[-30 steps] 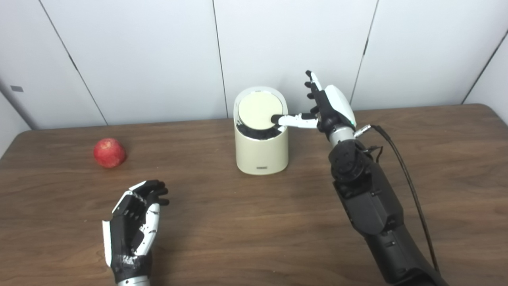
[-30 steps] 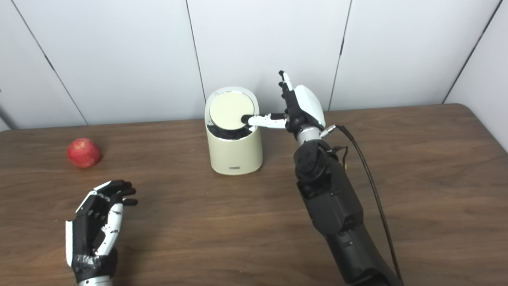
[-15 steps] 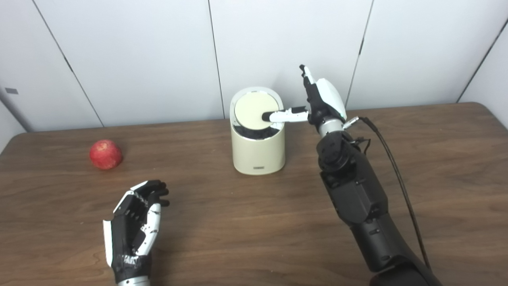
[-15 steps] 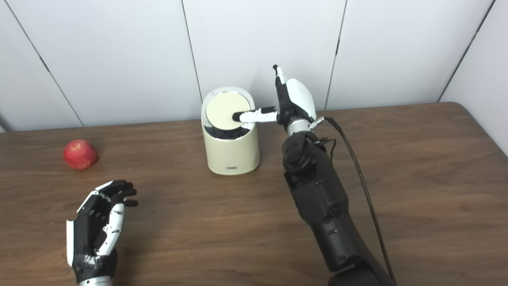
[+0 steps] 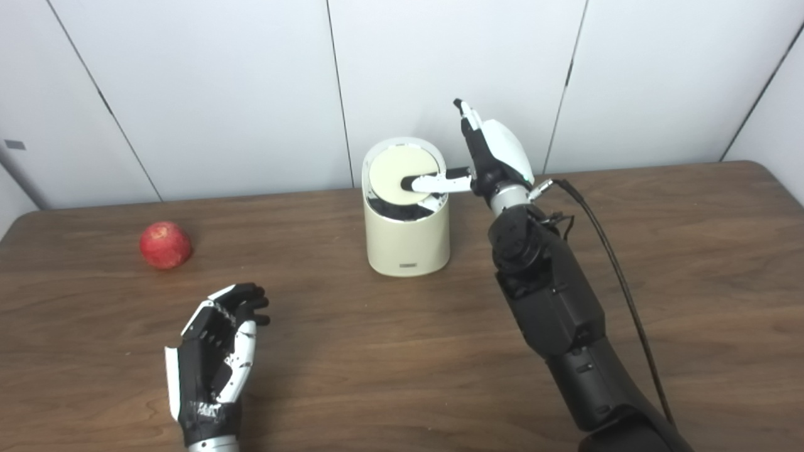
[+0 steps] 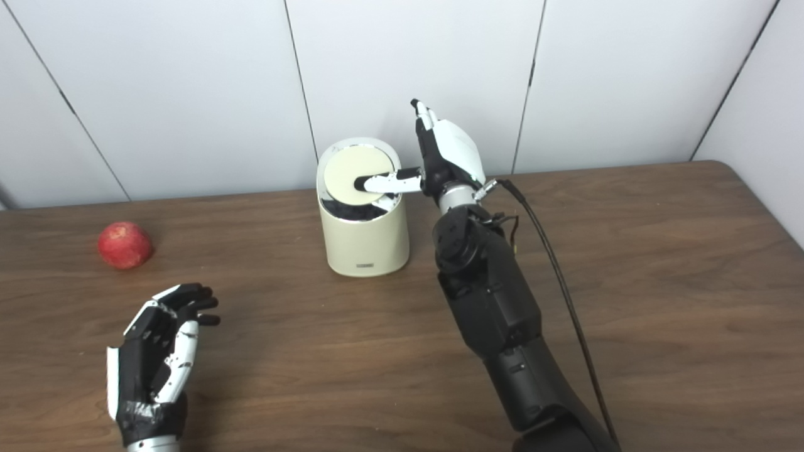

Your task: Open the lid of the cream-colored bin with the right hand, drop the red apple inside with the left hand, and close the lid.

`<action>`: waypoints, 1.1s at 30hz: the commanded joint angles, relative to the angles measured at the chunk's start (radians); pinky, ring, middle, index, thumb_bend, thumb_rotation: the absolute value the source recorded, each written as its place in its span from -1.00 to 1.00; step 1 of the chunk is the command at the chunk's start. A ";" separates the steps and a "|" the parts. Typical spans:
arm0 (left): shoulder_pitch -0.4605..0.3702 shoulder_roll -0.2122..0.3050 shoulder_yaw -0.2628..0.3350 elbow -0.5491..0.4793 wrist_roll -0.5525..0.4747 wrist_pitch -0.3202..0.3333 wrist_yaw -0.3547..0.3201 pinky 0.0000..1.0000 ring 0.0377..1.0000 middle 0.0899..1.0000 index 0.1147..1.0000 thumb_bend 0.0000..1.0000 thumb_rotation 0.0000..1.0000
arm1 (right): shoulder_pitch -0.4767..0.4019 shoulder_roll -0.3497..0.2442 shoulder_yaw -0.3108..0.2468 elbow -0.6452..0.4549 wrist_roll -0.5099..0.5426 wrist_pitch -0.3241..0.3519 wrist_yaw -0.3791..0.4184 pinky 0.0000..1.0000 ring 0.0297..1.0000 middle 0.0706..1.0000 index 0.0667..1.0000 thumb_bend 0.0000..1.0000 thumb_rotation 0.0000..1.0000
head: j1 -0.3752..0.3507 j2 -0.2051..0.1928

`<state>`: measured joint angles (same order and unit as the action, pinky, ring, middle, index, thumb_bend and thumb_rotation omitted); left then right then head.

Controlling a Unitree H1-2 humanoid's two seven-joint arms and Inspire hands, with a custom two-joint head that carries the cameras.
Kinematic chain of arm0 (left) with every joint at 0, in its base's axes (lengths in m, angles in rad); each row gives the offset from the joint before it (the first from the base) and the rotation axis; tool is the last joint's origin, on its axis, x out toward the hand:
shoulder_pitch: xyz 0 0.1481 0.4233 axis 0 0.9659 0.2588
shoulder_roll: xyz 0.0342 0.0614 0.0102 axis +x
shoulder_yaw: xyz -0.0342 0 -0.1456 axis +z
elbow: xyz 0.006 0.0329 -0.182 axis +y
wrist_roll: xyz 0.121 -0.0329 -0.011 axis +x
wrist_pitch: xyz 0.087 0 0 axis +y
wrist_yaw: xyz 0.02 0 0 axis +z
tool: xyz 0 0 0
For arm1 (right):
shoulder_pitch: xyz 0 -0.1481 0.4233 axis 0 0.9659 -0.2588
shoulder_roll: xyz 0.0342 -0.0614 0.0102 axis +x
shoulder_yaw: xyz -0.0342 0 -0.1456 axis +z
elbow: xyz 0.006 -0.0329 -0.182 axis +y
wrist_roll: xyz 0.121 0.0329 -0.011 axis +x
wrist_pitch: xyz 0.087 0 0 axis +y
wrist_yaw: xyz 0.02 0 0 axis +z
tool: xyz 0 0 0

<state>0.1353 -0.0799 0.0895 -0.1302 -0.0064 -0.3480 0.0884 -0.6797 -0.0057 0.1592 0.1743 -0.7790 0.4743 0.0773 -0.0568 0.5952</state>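
A cream-colored bin (image 5: 407, 235) stands at the back middle of the table. Its round lid (image 5: 397, 174) is shut, with a dark shiny rim showing along its front edge. My right hand (image 5: 490, 157) is beside the bin's right side, fingers up, thumb (image 5: 433, 183) resting across the lid. It holds nothing. A red apple (image 5: 165, 245) lies at the far left of the table. My left hand (image 5: 213, 351) hovers partly closed and empty, palm up, near the table's front left, well short of the apple.
A black cable (image 5: 615, 270) runs from my right wrist down along the arm over the brown wooden table (image 5: 377, 351). White wall panels stand right behind the bin.
My right hand has moved left, sliding its thumb further across the shut lid. The camera has shifted slightly. The left hand and the apple have not moved.
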 commanded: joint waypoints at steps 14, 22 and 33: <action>0.009 -0.014 -0.014 0.049 0.012 -0.026 0.013 0.07 0.23 0.23 0.19 -0.52 -0.40 | -0.031 0.017 0.029 -0.008 -0.047 -0.005 0.016 0.77 0.90 0.99 1.00 0.87 -0.30 | 0.001 0.005; 0.009 -0.012 -0.012 0.046 0.005 -0.021 0.015 0.08 0.24 0.24 0.19 -0.50 -0.42 | -0.029 0.014 0.024 0.004 -0.058 -0.005 0.004 0.79 0.90 0.99 1.00 0.78 -0.43 | -0.003 0.008; 0.006 -0.008 -0.012 0.051 0.022 -0.032 0.020 0.06 0.22 0.23 0.19 -0.50 -0.38 | -0.035 0.001 0.016 0.030 -0.096 -0.005 0.010 0.77 0.91 0.97 1.00 0.77 -0.63 | -0.005 0.013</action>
<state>0.1282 -0.0813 0.0867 -0.1238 0.0004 -0.3549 0.1056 -0.6967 0.0084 0.1733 0.1801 -0.8335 0.4612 0.0792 -0.0598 0.6075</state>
